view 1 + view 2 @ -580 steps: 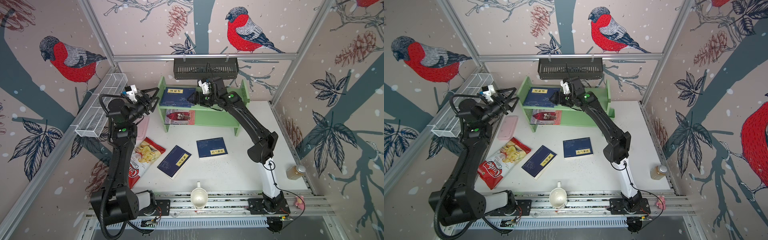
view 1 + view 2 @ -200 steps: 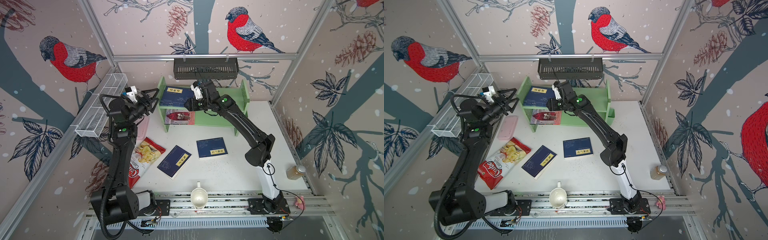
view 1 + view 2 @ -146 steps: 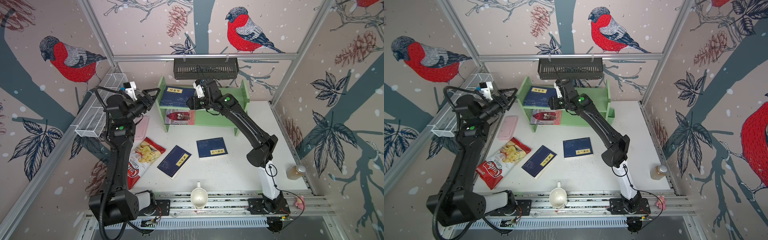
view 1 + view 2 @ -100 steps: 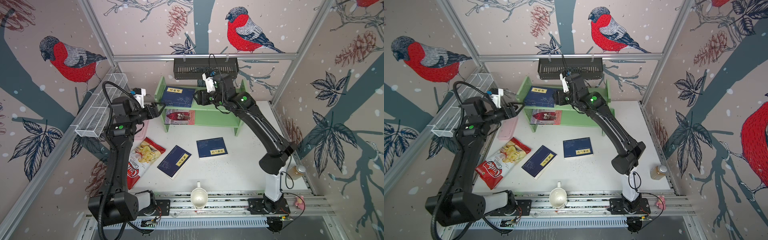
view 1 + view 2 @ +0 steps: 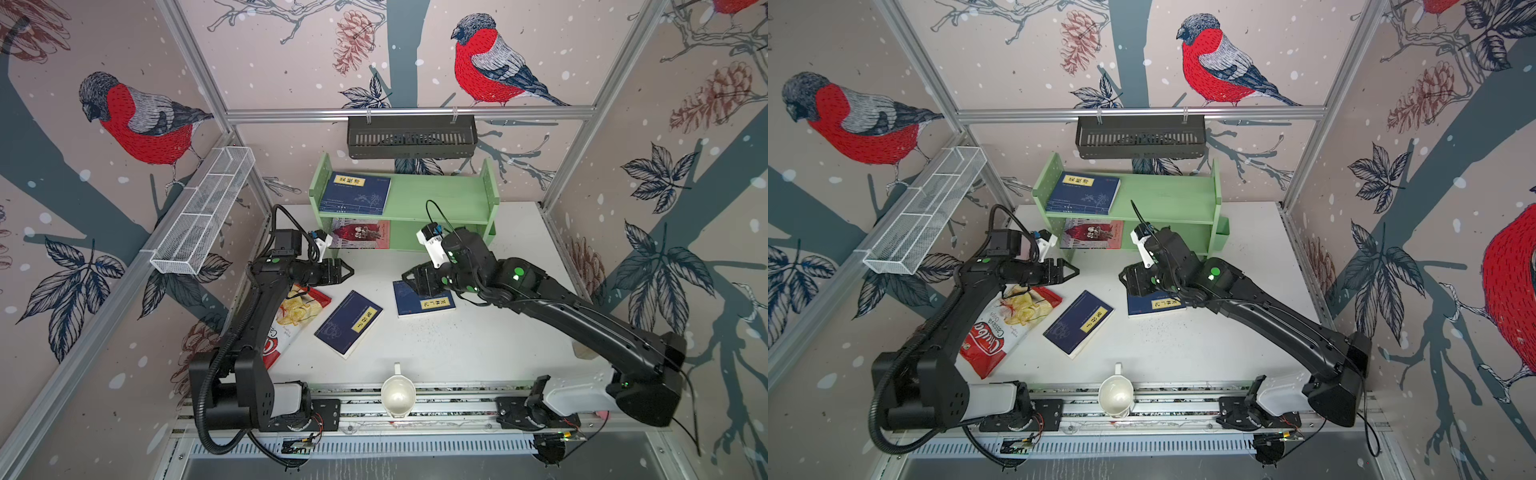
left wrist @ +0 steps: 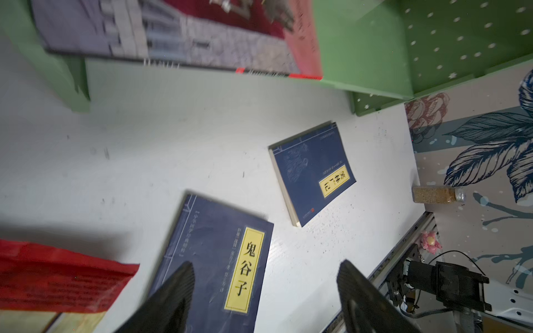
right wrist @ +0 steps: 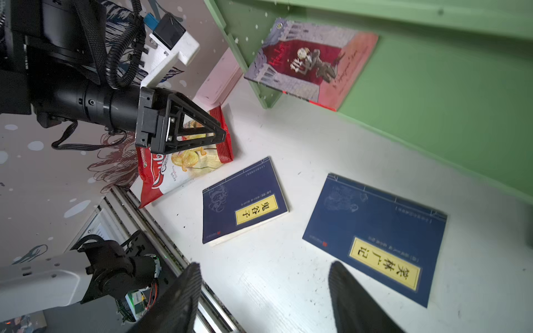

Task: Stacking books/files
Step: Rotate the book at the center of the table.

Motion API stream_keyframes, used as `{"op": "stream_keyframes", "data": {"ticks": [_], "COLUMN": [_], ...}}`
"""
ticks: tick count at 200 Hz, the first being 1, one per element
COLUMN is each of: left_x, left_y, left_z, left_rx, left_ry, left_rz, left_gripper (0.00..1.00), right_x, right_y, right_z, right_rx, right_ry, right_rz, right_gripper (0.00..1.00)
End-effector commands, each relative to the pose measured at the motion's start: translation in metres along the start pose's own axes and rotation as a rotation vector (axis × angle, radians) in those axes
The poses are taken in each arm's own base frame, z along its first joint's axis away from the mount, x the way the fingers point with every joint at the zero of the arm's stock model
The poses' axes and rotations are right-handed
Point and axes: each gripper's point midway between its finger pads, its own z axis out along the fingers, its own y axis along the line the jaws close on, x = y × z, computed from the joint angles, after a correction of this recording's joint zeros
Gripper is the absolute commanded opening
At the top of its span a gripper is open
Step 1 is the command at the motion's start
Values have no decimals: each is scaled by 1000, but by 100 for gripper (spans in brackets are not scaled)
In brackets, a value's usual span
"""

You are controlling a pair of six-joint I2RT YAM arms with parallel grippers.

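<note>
White table (image 5: 478, 345), two navy books (image 5: 348, 323) flat, left fingers (image 6: 173, 297), right fingers (image 7: 178, 302) spread

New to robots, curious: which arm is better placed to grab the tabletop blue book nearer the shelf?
Right, probably: the right end effector hovers open at that book; the left end effector hangs farther off, by the crisp bag.

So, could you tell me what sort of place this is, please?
Probably a robot test cell, not a home: silver aluminium frame bars hold bird-printed wall panels, and two black robot arms are mounted on a metal base rail beside the white table.
</note>
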Motion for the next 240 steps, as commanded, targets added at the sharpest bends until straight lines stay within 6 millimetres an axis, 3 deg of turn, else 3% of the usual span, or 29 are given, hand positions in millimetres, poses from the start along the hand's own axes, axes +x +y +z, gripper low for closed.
{"op": "stream_keyframes", "data": {"ticks": [1,5,26,47,81,95,109,138,151,175,201,240], "left_x": [17,25,45,64,94,101,99,63,54,59,70,69], "left_y": [15,19,27,30,42,45,44,27,29,38,51,67], "left_z": [16,21,32,39,39,39,44,60,62,62,64,61], "left_rx": [-66,-82,-113,-128,-216,-225,-201,-147,-184,-227,-284,-376], "left_ry": [57,79,127,177,196,187,173,136,132,132,145,131], "left_rz": [-55,-72,-172,-319,-413,-422,-416,-229,-192,-200,-202,-190], "left_gripper": [78,78,77,78,79,80,80,79,80,80,79,79], "right_x": [13,15,41,49,67,77,89,101,109,117,116,125], "right_y": [9,11,-1,-11,-32,-55,-78,-111,-124,-125,-110,-91], "right_z": [4,-2,5,12,37,51,64,80,86,91,93,102], "right_rx": [-104,-125,-122,-132,-116,-63,-18,19,51,45,-49,-160], "right_ry": [-17,-28,4,1,66,125,157,147,158,175,194,259], "right_rz": [128,139,187,229,290,348,394,473,493,499,492,483], "right_gripper": [71,71,72,73,75,75,74,76,75,75,76,74]}}
